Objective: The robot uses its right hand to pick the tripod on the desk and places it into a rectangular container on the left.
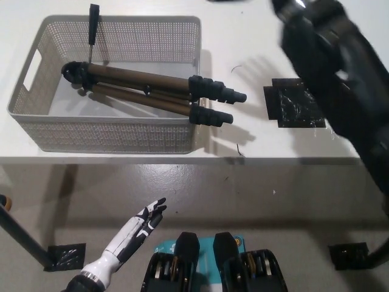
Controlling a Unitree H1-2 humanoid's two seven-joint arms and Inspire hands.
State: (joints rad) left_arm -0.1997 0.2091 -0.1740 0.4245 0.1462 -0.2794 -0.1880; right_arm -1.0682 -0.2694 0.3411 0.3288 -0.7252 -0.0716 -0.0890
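The tripod (pixel 146 91) has brown legs and black ends, and it lies slanted inside the grey mesh rectangular basket (pixel 109 135) at the desk's left. Its head (pixel 74 70) is by the basket's left end. Its black feet (pixel 216 104) stick out over the right rim, and its thin black handle (pixel 93 24) stands up at the back wall. My black right arm (pixel 331 67) is raised over the desk's right part, clear of the tripod. Its hand is almost wholly cut off by the top edge. My white left hand (pixel 143 222) rests low at the lower left, fingers apart, holding nothing.
A black tape square (pixel 295 104) is stuck on the white desk (pixel 255 137) to the right of the basket. The desk's front edge runs across the middle of the picture. On the floor below are black tape patches (pixel 64 255) and a dark pole (pixel 21 240) at the lower left.
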